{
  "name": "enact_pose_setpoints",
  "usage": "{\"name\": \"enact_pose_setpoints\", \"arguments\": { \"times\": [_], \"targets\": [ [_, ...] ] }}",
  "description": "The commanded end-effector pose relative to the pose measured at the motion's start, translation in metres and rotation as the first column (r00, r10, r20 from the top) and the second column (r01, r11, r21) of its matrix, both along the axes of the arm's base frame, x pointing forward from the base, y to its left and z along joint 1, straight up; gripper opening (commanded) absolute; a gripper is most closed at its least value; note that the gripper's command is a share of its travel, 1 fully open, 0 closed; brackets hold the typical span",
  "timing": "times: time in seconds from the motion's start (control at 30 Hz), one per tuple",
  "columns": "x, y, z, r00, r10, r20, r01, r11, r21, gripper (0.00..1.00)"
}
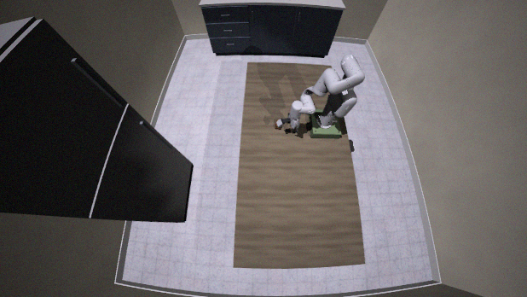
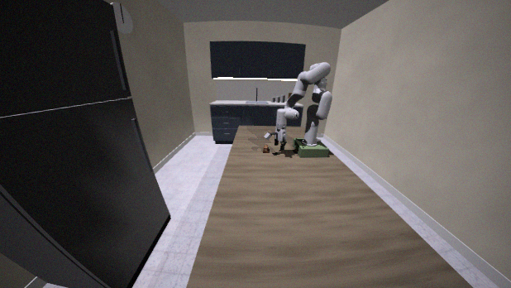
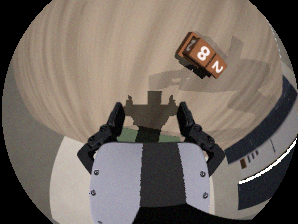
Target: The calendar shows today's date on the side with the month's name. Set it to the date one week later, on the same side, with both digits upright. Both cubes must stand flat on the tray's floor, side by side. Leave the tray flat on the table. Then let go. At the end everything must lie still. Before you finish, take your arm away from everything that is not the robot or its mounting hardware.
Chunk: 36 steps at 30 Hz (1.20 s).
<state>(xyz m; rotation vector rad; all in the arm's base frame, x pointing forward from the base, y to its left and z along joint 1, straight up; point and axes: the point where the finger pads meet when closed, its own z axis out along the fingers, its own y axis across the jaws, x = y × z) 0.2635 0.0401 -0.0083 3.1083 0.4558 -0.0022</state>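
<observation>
Gripper (image 1: 292, 131) (image 2: 280, 148) (image 3: 150, 108), fingers wide apart w/ nothing btwn; we see the calendar (image 2: 265, 150) (image 3: 204, 56) on the table (image 1: 298, 200) (image 2: 314, 215) (image 3: 100, 55), at approx. 1 o'clock of the fingers in wrist view. Its cubes show an 8 and a 2, turned askew in that view; tray floor n/v. Risks, in our judgement: an off-centre approach, i.e. misaligned fingers, could shove the calendar; too deep a descent could tip it; a skewed grip could roll a cube to the wrong digit.
</observation>
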Motion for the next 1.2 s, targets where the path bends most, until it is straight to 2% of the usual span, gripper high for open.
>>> {"name": "enact_pose_setpoints", "arguments": {
  "times": [0.0,0.07,0.13,0.27,0.53,0.6,0.8,1.0,1.17],
  "targets": [
    [0.004,0.005,0.0,0.995,-0.105,0.002,0.105,0.995,0.0,1.0],
    [0.006,0.009,0.0,0.986,-0.164,0.002,0.164,0.986,0.0,1.0],
    [0.011,0.023,0.0,0.986,-0.165,0.002,0.165,0.986,0.0,1.0],
    [0.013,0.026,0.0,0.985,-0.174,0.002,0.174,0.985,0.0,1.0],
    [0.019,0.04,0.0,0.943,-0.333,0.002,0.333,0.943,0.0,1.0],
    [0.023,0.051,0.0,0.943,-0.333,0.002,0.333,0.943,0.0,1.0],
    [0.024,0.051,-0.003,0.943,-0.333,0.002,0.333,0.943,0.0,1.0],
    [0.023,0.051,-0.011,0.943,-0.333,0.002,0.333,0.943,0.0,1.0],
    [0.024,0.052,-0.026,0.943,-0.333,0.002,0.333,0.943,0.0,1.0]
  ]
}}
